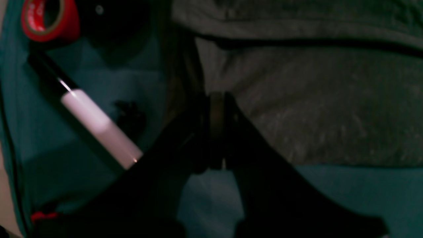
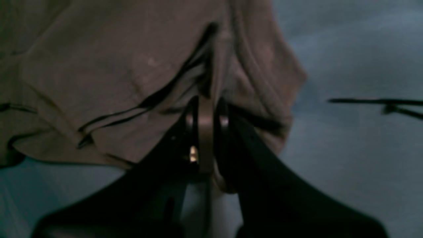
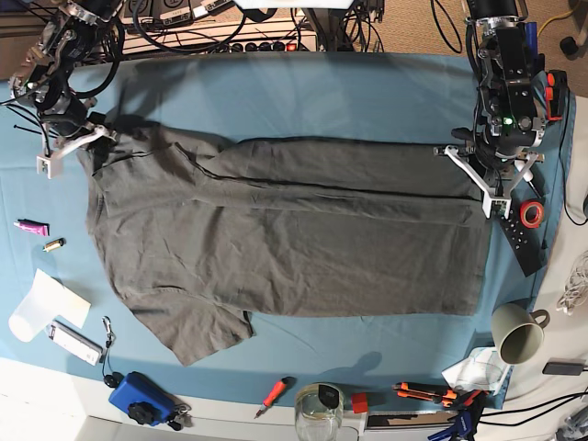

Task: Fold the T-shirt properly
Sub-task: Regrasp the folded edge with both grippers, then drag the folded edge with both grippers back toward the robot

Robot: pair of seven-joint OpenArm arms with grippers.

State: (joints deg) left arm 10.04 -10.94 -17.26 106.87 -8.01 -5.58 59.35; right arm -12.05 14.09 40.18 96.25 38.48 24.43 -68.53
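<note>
The dark grey T-shirt (image 3: 285, 239) lies spread on the teal sheet (image 3: 349, 96), collar end to the left and hem to the right, with a long crease across its upper part. At the shirt's upper right corner my left gripper (image 3: 457, 151) is shut on the fabric edge. The left wrist view shows the left gripper (image 1: 216, 132) pinching a thin strip of the T-shirt (image 1: 314, 99). My right gripper (image 3: 99, 136) is shut on the upper left shoulder area. In the right wrist view the right gripper (image 2: 206, 132) clamps a bunched fold of the T-shirt (image 2: 99, 82).
A red tape roll (image 3: 531, 214) and a black remote (image 3: 524, 246) lie just right of the hem, also seen as the tape roll (image 1: 49, 19) and remote (image 1: 96, 122). A mug (image 3: 517, 333), a jar (image 3: 319, 409), a screwdriver (image 3: 274, 393) and a blue device (image 3: 142, 397) line the front edge.
</note>
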